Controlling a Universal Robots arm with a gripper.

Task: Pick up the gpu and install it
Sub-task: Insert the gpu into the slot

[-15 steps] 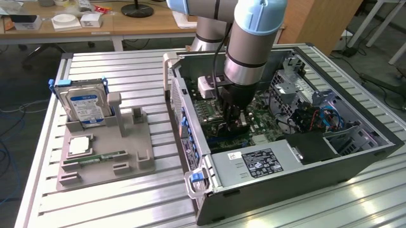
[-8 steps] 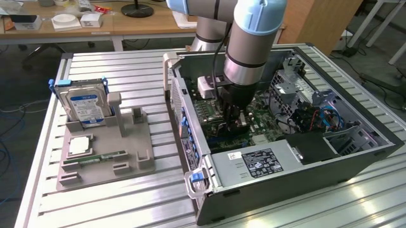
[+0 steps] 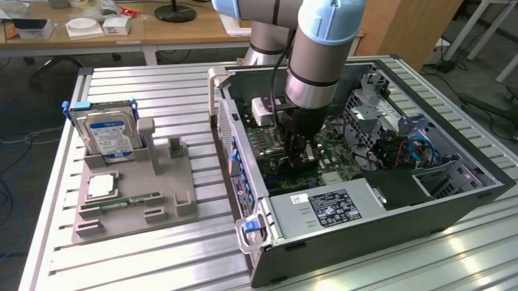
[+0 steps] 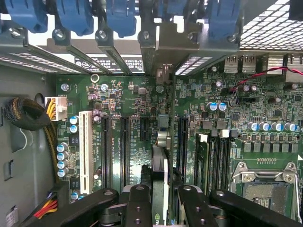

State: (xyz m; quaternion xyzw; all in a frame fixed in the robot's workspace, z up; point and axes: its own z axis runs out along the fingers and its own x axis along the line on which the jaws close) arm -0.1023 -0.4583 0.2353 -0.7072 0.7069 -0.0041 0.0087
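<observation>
two jaws clenched on gpu [image 4: 159,179] edge, over motherboard [image 4: 132,109]; slots, capacitors, cable bundle [image 4: 23,113] crowd around.

Gpu [image 4: 159,175] seen edge-on, lower end hidden between jaws.

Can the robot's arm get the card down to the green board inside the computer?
Probably yes. The fingers grip the gpu edge-on, right above the motherboard, inside the open computer case. No cable or part crosses beneath the card.
</observation>
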